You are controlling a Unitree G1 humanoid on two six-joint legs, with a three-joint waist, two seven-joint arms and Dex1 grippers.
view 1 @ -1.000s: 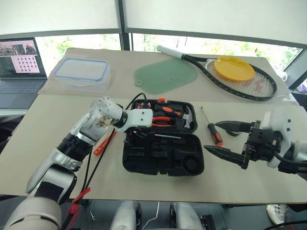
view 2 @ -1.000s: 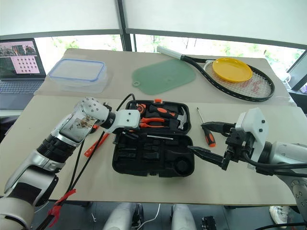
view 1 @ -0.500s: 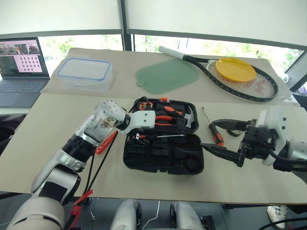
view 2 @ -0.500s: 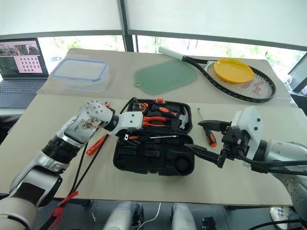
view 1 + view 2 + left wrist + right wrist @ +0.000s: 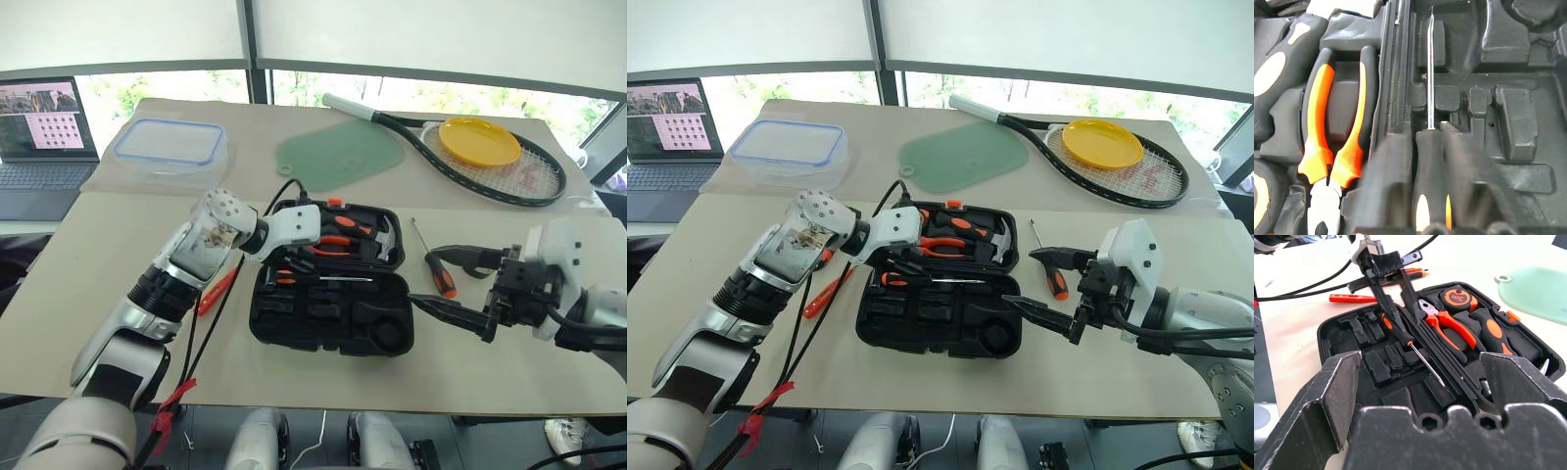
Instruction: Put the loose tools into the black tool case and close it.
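Observation:
The black tool case lies open mid-table, with pliers, a hammer and a tape measure in its far half. A black-and-orange screwdriver lies along the hinge line, shaft pointing right. My left gripper reaches down from the left, its fingers open on either side of the handle of that screwdriver. My right gripper hovers wide open just right of the case, holding nothing. A second screwdriver lies on the table behind it. A slim orange tool lies left of the case, under my left arm.
A clear blue-rimmed box, a green mat, a racket with a yellow plate and a laptop sit at the back. Black cables hang from my left arm beside the case.
My left wrist has tipped up slightly over the case's hinge, and its fingers have let go of the screwdriver handle. The right arm has kept still.

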